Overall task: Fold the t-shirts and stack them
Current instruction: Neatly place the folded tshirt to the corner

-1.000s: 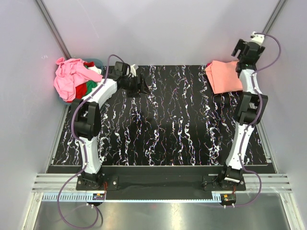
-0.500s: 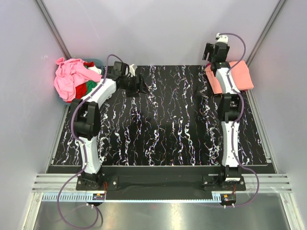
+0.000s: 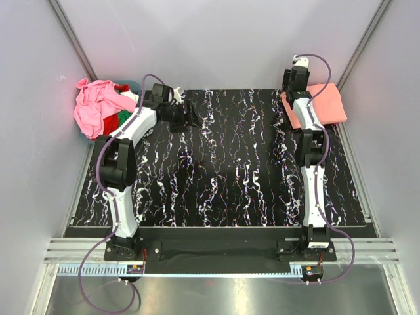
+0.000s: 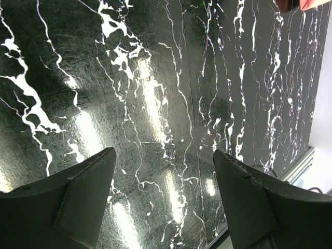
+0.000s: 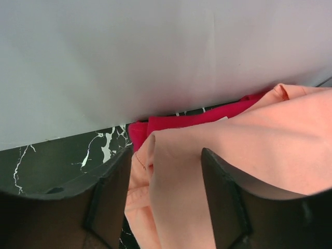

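Observation:
A folded salmon-orange t-shirt [image 3: 326, 104] lies at the mat's far right corner on top of a crimson-pink t-shirt [image 5: 197, 120], whose edge shows beneath it in the right wrist view. My right gripper [image 3: 294, 80] hangs at the stack's far left corner. Its jaws are open, and the salmon shirt's folded corner [image 5: 171, 155] sits between the fingers [image 5: 111, 192]. A loose heap of t-shirts [image 3: 97, 108], light pink over red, green and white, lies at the far left. My left gripper [image 3: 191, 116] hovers open over bare mat [image 4: 171, 104], right of the heap, holding nothing.
A small teal tub [image 3: 131, 85] sits under the heap of shirts. The black marbled mat [image 3: 223, 164] covers the table. Grey walls [image 3: 210, 39] close in at the back and both sides, with the back wall right behind the folded stack.
My right arm swung left from the stack's right side to its far left corner, and its jaws have narrowed around the salmon shirt's corner. The left arm barely shifted.

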{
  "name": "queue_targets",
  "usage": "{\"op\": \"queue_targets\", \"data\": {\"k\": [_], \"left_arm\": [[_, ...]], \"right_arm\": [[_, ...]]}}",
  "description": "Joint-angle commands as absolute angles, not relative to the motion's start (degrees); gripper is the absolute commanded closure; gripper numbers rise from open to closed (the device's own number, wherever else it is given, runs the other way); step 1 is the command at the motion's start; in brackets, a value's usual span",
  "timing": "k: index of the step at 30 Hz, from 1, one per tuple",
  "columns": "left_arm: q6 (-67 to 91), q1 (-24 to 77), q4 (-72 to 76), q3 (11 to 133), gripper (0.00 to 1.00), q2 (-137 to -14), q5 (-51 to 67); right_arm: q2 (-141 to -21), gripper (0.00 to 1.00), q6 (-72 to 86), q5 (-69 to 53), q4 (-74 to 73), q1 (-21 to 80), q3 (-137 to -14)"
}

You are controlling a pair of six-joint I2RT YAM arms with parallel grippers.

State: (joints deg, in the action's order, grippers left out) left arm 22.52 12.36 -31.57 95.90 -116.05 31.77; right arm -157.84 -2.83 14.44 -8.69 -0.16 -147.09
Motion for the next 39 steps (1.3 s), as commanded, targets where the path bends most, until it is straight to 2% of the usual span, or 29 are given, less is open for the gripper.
{"op": "queue_targets", "data": {"k": [1,5,9,10,12,13,15,21,28,39], "left_arm": [[23.03,12.3,-29.88,97.74,0.19,-114.79,33.49],[23.12,12.3,-29.71,97.82,0.19,-115.05,33.66],[23.12,12.22,-29.71,97.73,0.19,-115.22,33.66],[23.12,12.22,-29.71,97.73,0.19,-115.31,33.66],[23.12,12.22,-29.71,97.73,0.19,-115.4,33.66],[23.12,12.22,-29.88,97.73,0.19,-115.4,33.66],[23.2,12.22,-29.71,97.73,0.19,-115.49,33.66],[23.12,12.22,-29.71,97.73,0.2,-115.31,33.58],[23.11,12.22,-29.62,97.65,0.2,-115.31,33.58],[23.12,12.22,-29.79,97.73,0.2,-115.49,33.66]], "right_arm": [[-158.9,0.39,-4.39,16.96,-5.98,-0.26,-150.12],[-159.08,0.5,-5.01,17.14,-5.8,-0.26,-149.94],[-159.08,0.68,-5.18,16.79,-5.54,-0.26,-149.94],[-159.0,0.76,-5.36,16.79,-5.45,-0.26,-149.94],[-158.73,0.83,-5.89,16.44,-5.19,-0.35,-149.59],[-158.21,0.92,-5.98,16.35,-5.1,-0.26,-149.42],[-157.77,0.99,-6.24,16.0,-5.01,-0.35,-149.06],[-154.78,1.0,-7.82,15.64,-4.93,0.35,-146.96],[-147.84,1.0,-9.67,16.43,1.49,3.07,-137.03],[-147.48,1.0,-9.58,15.47,3.07,3.96,-133.95]]}}
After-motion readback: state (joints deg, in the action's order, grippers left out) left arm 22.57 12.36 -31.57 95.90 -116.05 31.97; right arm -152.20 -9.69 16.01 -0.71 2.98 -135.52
